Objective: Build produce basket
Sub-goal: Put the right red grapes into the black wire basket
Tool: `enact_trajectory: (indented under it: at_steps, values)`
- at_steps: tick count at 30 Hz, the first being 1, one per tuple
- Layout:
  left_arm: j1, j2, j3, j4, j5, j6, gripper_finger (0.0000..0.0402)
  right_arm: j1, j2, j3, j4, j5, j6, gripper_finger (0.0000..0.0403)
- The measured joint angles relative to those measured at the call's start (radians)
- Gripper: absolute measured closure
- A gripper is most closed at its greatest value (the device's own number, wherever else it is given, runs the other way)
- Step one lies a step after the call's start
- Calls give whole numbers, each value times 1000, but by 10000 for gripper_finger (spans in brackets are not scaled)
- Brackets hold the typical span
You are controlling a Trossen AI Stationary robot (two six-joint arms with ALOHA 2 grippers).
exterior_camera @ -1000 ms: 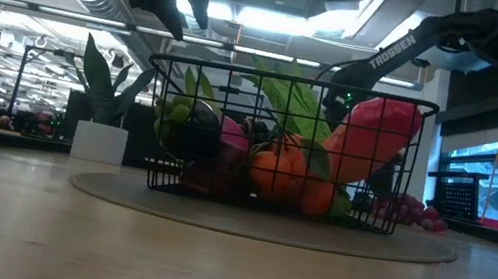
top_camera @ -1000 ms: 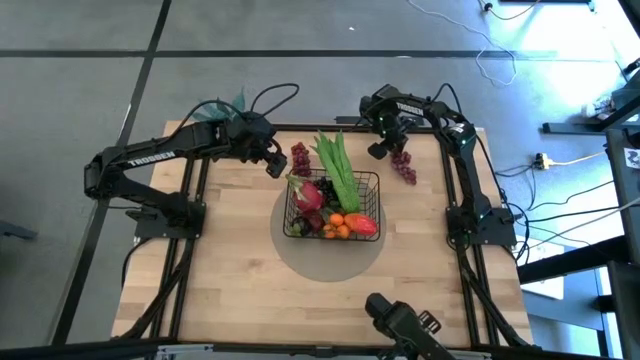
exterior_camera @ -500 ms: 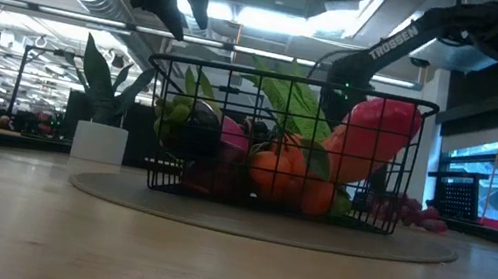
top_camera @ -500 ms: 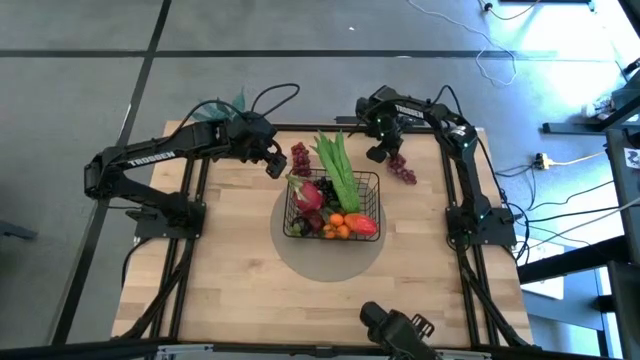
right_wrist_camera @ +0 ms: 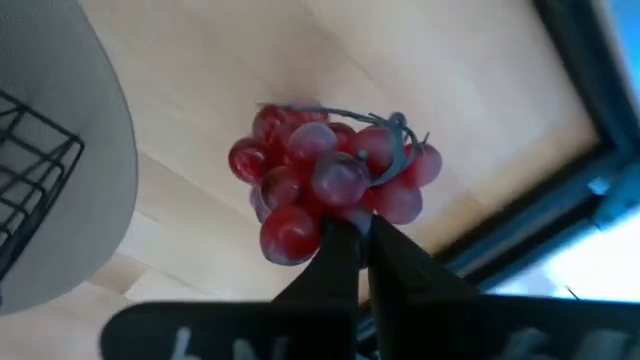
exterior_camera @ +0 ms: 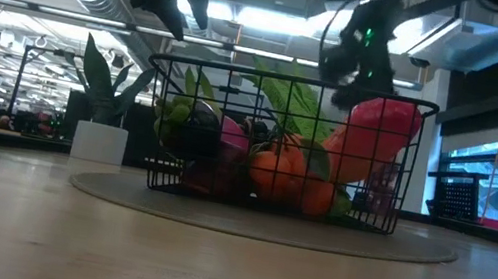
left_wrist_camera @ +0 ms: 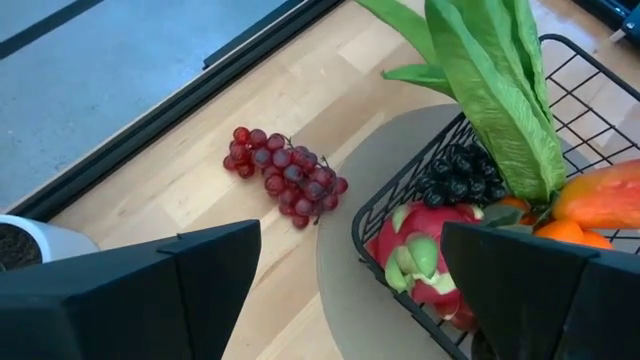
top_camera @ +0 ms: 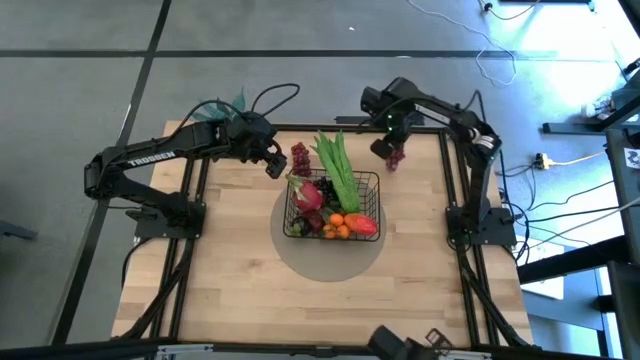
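Red grape bunch [top_camera: 394,155] is gripped by closed right hand [top_camera: 385,150], lifted off wooden worktop [top_camera: 230,260]; black wire-mesh basket [top_camera: 372,195] lies at 7 o'clock. Left hand [top_camera: 274,162] is held open.

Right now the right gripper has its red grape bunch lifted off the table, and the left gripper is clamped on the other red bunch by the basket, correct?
Not quite. The left gripper is open and holds nothing; the other red grape bunch lies on the table beside the basket, as the left wrist view shows. The right gripper is indeed shut on its red grape bunch, lifted.
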Motion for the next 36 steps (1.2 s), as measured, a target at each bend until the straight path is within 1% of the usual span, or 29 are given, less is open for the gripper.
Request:
enact_trajectory:
  at_steps: [5, 8, 11, 18, 23, 28, 32, 36]
  values:
    - [0, 0, 0, 0, 0, 24, 104, 45, -117, 6, -25, 78, 82, 403]
    - [0, 0, 0, 0, 0, 33, 104, 78, -175, 45, -24, 83, 129, 403]
    - [0, 0, 0, 0, 0, 35, 104, 120, -220, 114, -16, 84, 159, 403]
    - [0, 0, 0, 0, 0, 47, 104, 231, -240, 319, -18, 84, 211, 403]
    - [0, 0, 0, 0, 0, 76, 104, 313, -241, 388, -20, 71, 264, 403]
    - [0, 0, 0, -1, 0, 77, 104, 380, -241, 373, -21, 18, 317, 403]
    - [0, 0, 0, -1, 0, 78, 104, 424, -241, 324, -21, -14, 391, 403]
    - [0, 0, 0, -8, 0, 80, 104, 454, -240, 254, -19, -39, 430, 403]
